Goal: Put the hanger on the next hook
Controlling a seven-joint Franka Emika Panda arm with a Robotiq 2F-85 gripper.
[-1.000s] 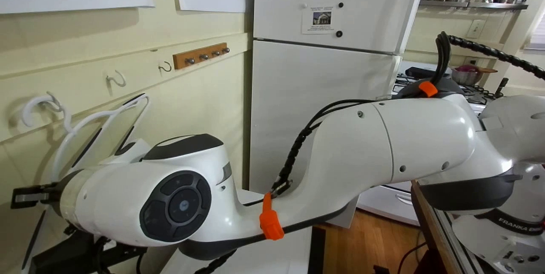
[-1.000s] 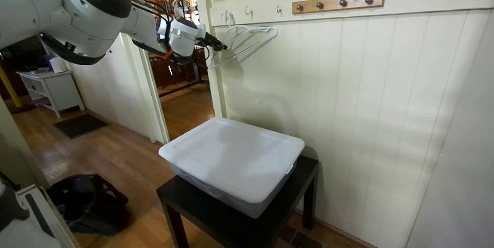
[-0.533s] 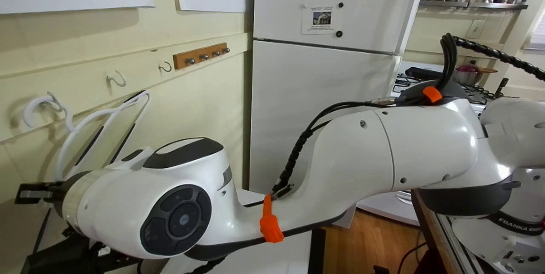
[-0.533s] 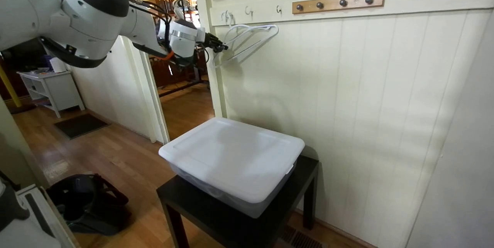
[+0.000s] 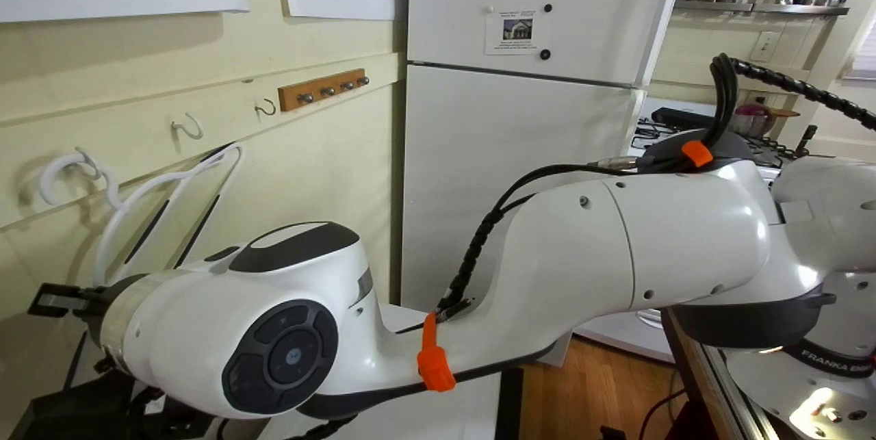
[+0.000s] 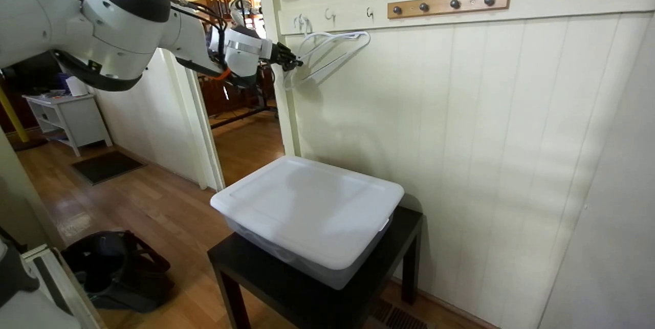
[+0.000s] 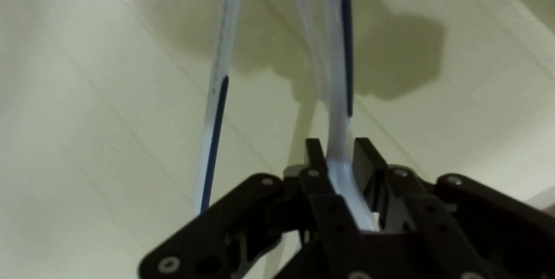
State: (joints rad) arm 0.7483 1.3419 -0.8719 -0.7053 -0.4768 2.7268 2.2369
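Note:
The white hanger (image 5: 103, 241) is at the wall by the leftmost hook, seen in both exterior views (image 6: 353, 36). Its curved top overlaps that hook; I cannot tell whether it rests on it. In the wrist view the white hanger tube (image 7: 337, 131) runs between my gripper's (image 7: 338, 145) two black fingers, which stand close on both sides of it. A second white bar (image 7: 212, 127) with a dark strip runs left of the gripper; I cannot tell whether it belongs to the same hanger. In both exterior views the gripper (image 6: 298, 63) is at the hanger's near side.
Right of the hanger, a white hook (image 5: 188, 126) and a dark hook (image 5: 265, 108) are on the wall rail, then a wooden peg rack (image 5: 325, 87). A lidded storage box (image 6: 317, 201) stands below on a black table (image 6: 409, 214). A fridge (image 5: 506, 152) stands beyond.
In an exterior view the gripper has tilted. The hanger has shifted slightly right, its far end a little higher. The arm's forearm and elbow have sunk a little.

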